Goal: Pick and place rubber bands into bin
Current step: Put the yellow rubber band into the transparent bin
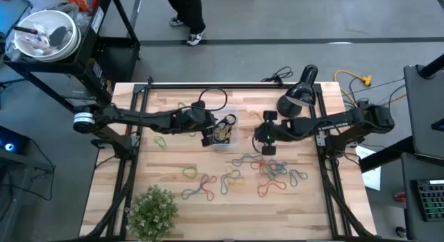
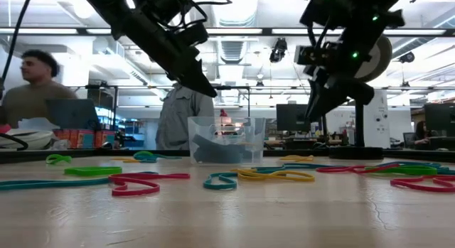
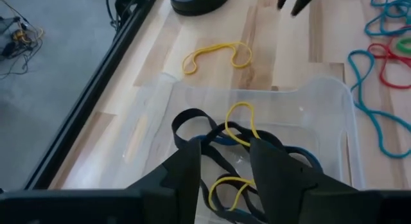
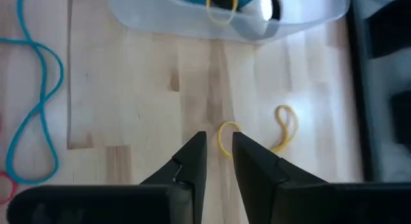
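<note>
Nearest the low camera, loose rubber bands [image 2: 146, 182] lie across the table [image 1: 173, 221]; behind them stands the clear bin [image 2: 226, 140], already holding several bands. The left gripper [image 3: 223, 161] hovers over the bin with fingers parted and empty, apparently just after a drop. The right gripper [image 4: 219, 153] hangs over a yellow band [image 4: 257, 135] beside the bin, fingers narrow, nothing held; next it must descend and pinch. Only the right wrist view shows that band between the fingers.

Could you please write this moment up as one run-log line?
left gripper: open over bin, bands inside | right gripper: open above yellow band on table beside bin | loose bands remain
</note>
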Robot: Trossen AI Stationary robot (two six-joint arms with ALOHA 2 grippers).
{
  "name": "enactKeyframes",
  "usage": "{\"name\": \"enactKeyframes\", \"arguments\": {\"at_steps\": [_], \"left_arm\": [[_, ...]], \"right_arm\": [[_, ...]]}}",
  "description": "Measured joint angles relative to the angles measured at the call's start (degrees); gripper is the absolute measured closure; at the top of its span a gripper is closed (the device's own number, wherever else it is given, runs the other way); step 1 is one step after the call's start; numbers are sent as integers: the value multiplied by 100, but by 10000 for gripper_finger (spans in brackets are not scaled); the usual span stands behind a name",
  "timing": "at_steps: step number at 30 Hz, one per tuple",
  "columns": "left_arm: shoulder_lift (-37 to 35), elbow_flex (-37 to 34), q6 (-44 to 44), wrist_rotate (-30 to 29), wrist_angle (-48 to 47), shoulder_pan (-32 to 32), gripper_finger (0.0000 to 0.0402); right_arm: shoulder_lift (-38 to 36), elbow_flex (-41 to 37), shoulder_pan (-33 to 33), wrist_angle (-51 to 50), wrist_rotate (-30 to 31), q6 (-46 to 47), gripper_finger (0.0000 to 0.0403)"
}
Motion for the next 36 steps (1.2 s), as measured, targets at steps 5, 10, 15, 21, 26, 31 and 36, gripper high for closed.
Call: {"name": "enactKeyframes", "arguments": {"at_steps": [5, 10, 15, 21, 26, 31, 36], "left_arm": [[-136, -2, -4, -1, -201, -47, 281], [-229, -14, -5, 2, -637, -171, 281], [-269, -15, -276, 5, -963, -249, 281], [-273, -15, -457, 12, -1213, -367, 281], [-273, -12, -582, 18, -1207, -501, 281], [-273, 0, -601, 24, -1203, -674, 281], [-273, 8, -741, 24, -1209, -892, 281]], "right_arm": [[229, -33, -711, 93, -1038, -760, 331], [601, -46, -1171, 119, -1219, -1571, 322], [922, -44, -1400, 344, -1283, -1855, 306], [1222, -42, -1475, 414, -1281, -2092, 279], [1347, 20, -1613, 449, -1240, -2010, 260], [1336, 17, -1770, 479, -1238, -1891, 255], [1397, 20, -1958, 515, -1514, -1904, 255]]}}
